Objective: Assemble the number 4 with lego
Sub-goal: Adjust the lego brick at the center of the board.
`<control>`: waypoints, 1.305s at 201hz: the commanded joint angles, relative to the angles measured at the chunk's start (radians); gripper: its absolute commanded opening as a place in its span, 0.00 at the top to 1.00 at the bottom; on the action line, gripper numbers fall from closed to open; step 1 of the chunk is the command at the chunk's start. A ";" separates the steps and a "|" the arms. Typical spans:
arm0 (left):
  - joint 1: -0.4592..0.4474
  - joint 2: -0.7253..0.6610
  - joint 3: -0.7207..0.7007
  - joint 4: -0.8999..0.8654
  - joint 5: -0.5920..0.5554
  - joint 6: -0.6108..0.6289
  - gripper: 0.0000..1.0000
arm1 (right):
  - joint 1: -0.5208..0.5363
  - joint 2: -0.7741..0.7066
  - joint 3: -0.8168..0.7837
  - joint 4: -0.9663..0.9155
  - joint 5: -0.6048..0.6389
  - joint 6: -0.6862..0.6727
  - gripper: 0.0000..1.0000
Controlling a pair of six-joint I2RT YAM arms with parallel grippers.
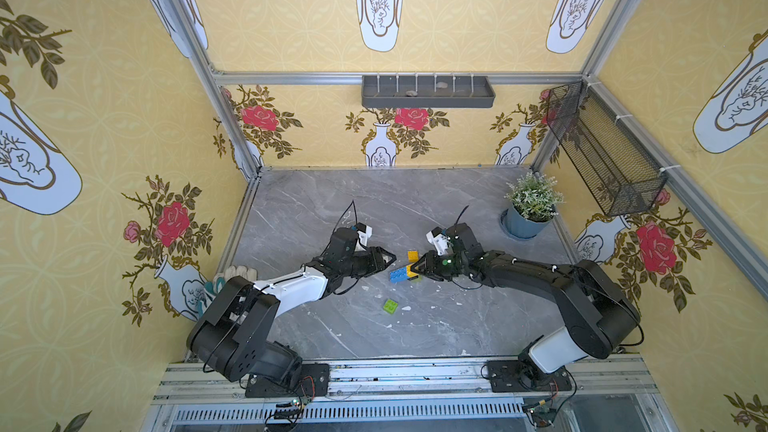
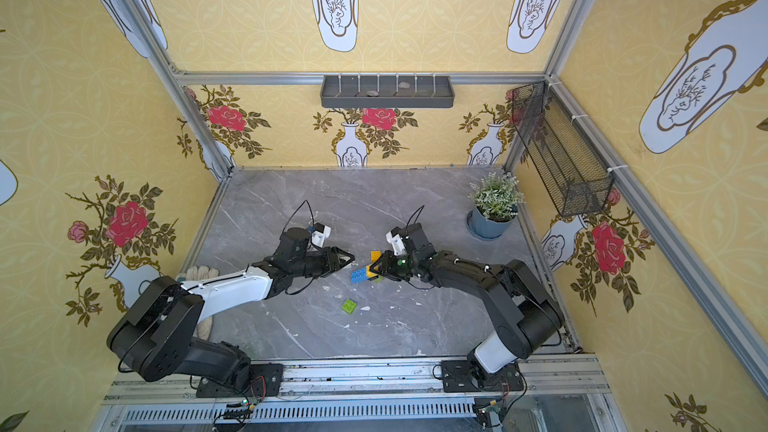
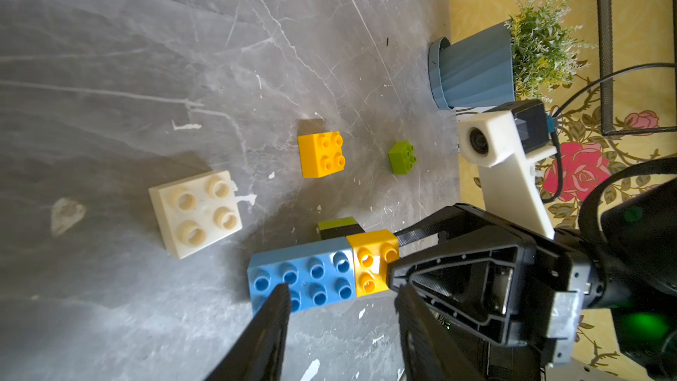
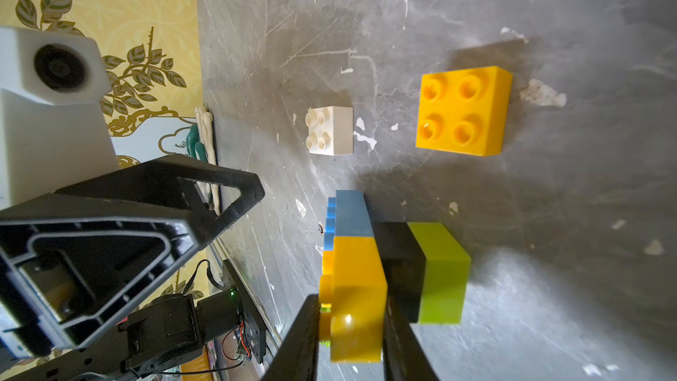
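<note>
The number 4 is a partial cluster: a long blue brick (image 3: pixel 304 276) joined end to end with a yellow brick (image 4: pixel 357 287), and a lime green brick (image 4: pixel 441 273) on its back. My right gripper (image 4: pixel 351 306) is shut on the cluster's yellow brick (image 1: pixel 411 271). The left gripper (image 3: pixel 340 293) is open and empty, its tips (image 1: pixel 392 258) just short of the blue end. Loose lego lies around: a yellow brick (image 1: pixel 412 255), a green brick (image 1: pixel 390 306) nearer the front, and a white brick (image 3: pixel 195 214) that is hidden in both top views.
A potted plant (image 1: pixel 530 209) in a blue pot stands at the back right. Work gloves (image 1: pixel 235 274) lie by the left wall. A wire basket (image 1: pixel 602 155) hangs on the right wall and a grey shelf tray (image 1: pixel 428 92) on the back wall.
</note>
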 commanded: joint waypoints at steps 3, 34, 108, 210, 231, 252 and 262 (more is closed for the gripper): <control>0.006 0.004 -0.002 0.009 0.004 0.009 0.49 | -0.012 0.001 -0.020 0.018 -0.001 -0.006 0.73; 0.012 0.002 -0.010 0.023 0.018 -0.002 0.47 | -0.059 -0.013 -0.091 0.121 -0.063 0.027 0.74; 0.031 0.059 -0.104 0.261 0.102 -0.118 0.44 | -0.207 0.060 -0.252 0.485 -0.302 0.139 0.74; 0.031 0.237 -0.176 0.620 0.139 -0.275 0.34 | -0.266 0.202 -0.311 0.650 -0.377 0.159 0.73; 0.031 0.313 -0.180 0.759 0.151 -0.324 0.39 | -0.269 0.217 -0.309 0.653 -0.383 0.155 0.73; 0.031 0.404 -0.182 0.925 0.159 -0.399 0.42 | -0.271 0.224 -0.306 0.652 -0.384 0.151 0.73; 0.031 0.444 -0.187 0.998 0.161 -0.434 0.42 | -0.272 0.225 -0.306 0.649 -0.384 0.150 0.73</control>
